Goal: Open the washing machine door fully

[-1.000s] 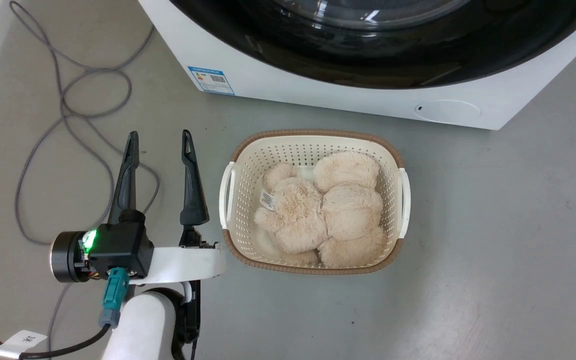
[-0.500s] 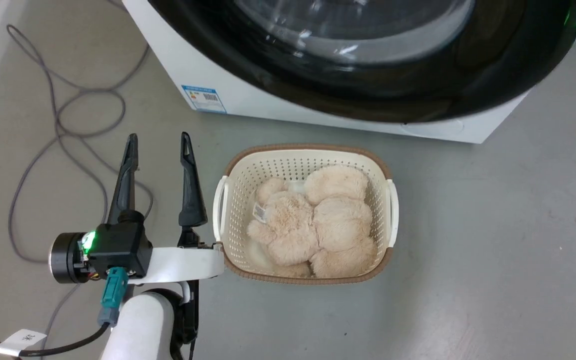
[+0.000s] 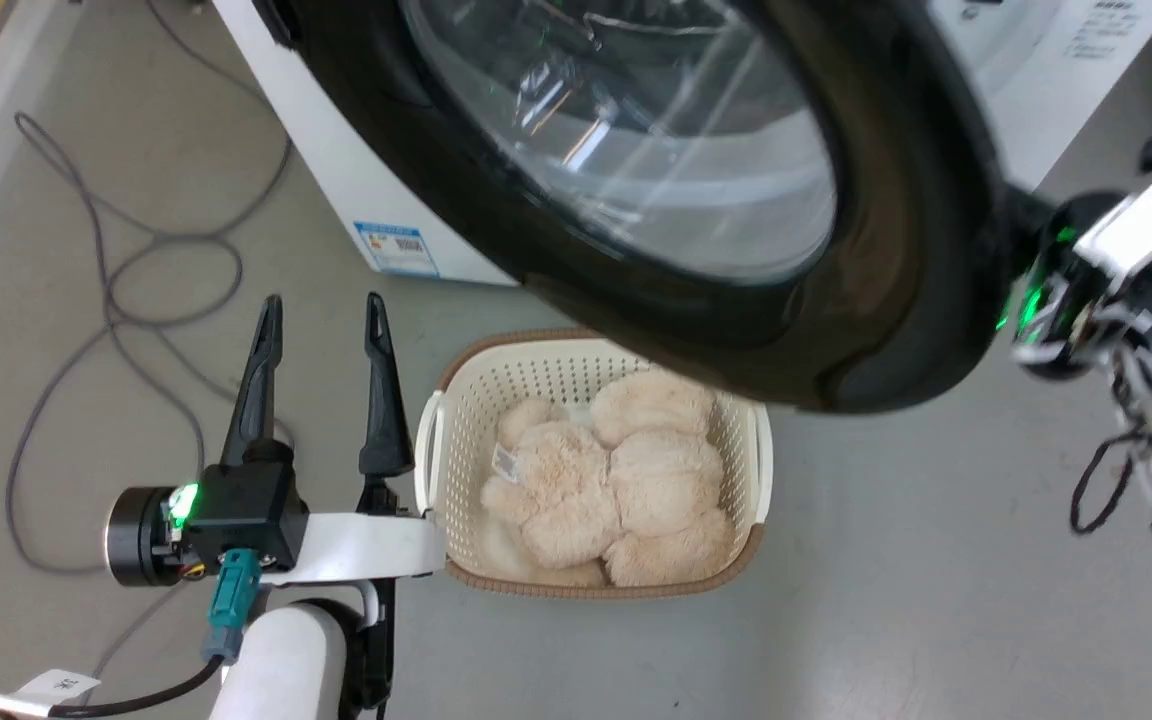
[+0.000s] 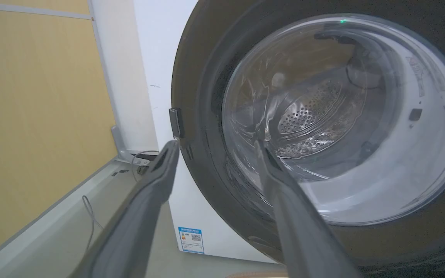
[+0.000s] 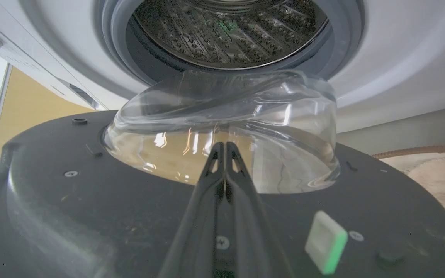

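1. the washing machine door [image 3: 656,170] stands part-way open from the washing machine [image 3: 386,190]. in the head view its hinged side is at the left and its free black rim reaches out to the right, over the far edge of the basket [image 3: 428,450].
2. in the right wrist view the door's matte inner face and bulging glass bowl face the steel drum [image 5: 230,34] and grey gasket [image 5: 118,50].
3. right gripper [image 5: 223,146]: fingers pressed together with nothing between them. they lie along the door's inner face, tips at the base of the glass bowl. whether they touch the door i cannot tell.
4. left gripper [image 3: 323,305]: fingers spread wide and holding nothing. it hangs over the floor, just left of the basket, pointing toward the door's outer side.
5. a beige plush toy [image 3: 606,480] lies in the basket. a grey cable [image 3: 136,280] loops on the floor to the left.
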